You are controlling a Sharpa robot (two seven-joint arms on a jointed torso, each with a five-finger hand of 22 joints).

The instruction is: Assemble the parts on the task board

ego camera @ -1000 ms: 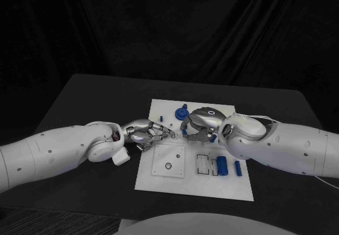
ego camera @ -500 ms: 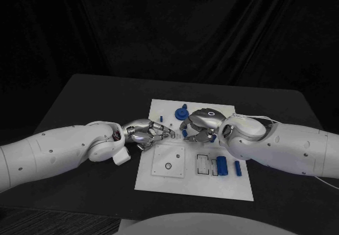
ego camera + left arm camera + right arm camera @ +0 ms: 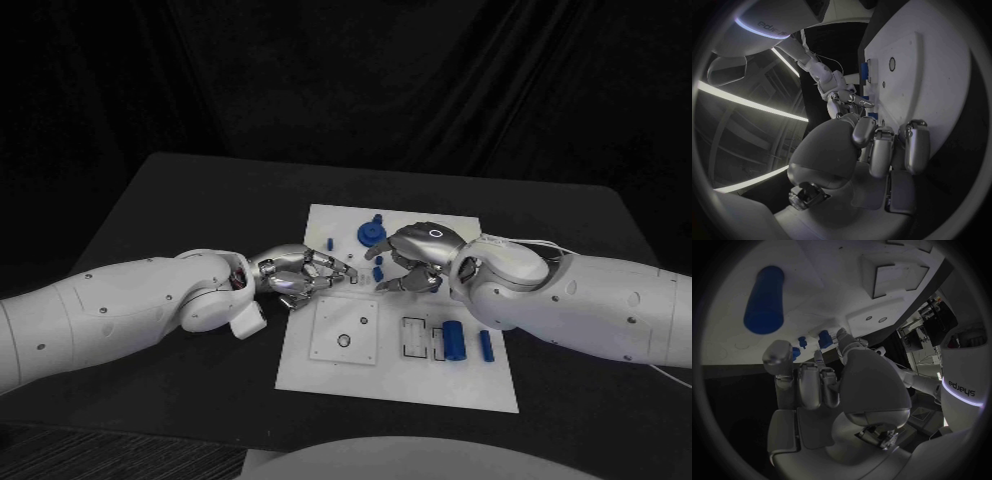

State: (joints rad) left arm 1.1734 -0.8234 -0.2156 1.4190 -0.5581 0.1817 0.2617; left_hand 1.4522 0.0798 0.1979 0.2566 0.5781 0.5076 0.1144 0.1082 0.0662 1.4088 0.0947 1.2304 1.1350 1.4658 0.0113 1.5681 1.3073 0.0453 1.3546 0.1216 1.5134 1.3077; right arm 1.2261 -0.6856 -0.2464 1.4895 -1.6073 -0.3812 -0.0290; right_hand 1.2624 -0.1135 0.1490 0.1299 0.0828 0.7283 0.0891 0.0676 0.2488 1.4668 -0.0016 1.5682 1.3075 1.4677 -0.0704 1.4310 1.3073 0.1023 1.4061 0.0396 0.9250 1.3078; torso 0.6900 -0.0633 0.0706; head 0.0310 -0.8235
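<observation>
The white task board [image 3: 332, 365] lies mid-table. My right hand [image 3: 415, 256] hovers over its middle, thumb and fingertips open beside a small blue peg [image 3: 378, 271] [image 3: 825, 338]. A second small blue piece [image 3: 802, 341] stands right beside the peg. My left hand [image 3: 300, 272] rests at the board's left edge, fingers [image 3: 879, 152] loosely curled and holding nothing. A blue gear-like part [image 3: 374, 231] and a thin blue pin [image 3: 330, 241] stand at the board's far end. A blue cylinder [image 3: 454, 340] [image 3: 764, 300] and a blue bar [image 3: 486, 345] lie near the front right.
A raised square plate with a round hole [image 3: 346, 328] sits on the board's front left, with slotted recesses [image 3: 417, 336] beside it. Black table [image 3: 188, 190] surrounds the board. Both forearms crowd the board's middle from either side.
My right hand has shifted slightly right and towards the front, uncovering the small blue peg at its fingertips. The left hand has barely moved.
</observation>
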